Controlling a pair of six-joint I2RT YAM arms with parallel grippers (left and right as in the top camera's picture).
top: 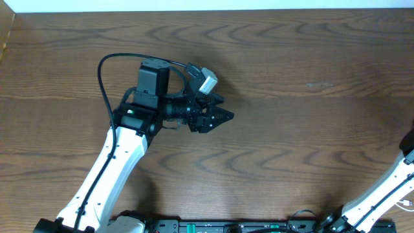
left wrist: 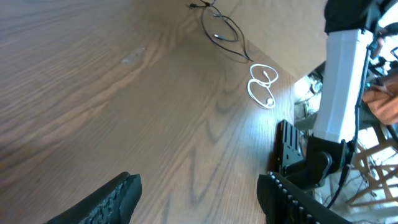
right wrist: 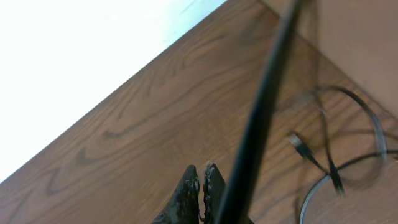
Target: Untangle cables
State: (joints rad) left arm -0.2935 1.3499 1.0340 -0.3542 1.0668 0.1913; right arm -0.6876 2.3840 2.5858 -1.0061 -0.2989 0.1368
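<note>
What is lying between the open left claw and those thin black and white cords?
Nothing visible: only bare brown wooden table separates the open left gripper from the coiled thin white cord and, farther on, the looped thin black cord.

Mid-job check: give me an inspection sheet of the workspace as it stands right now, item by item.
Surface: brown wooden table.
Job's things: black cord in a loose loop, white cord in small coils beside it, near the table's edge; whether they touch cannot be told.
Clutter: nothing seen.
Hands: left hand open, holding nothing, over the wood; right hand shut, holding nothing.
Cables: black wire loops off the left arm; a thick dark wire, blurred, crosses the right wrist view.
Surroundings: right arm stands beside the cords; beyond the table, too blurred to tell.
</note>
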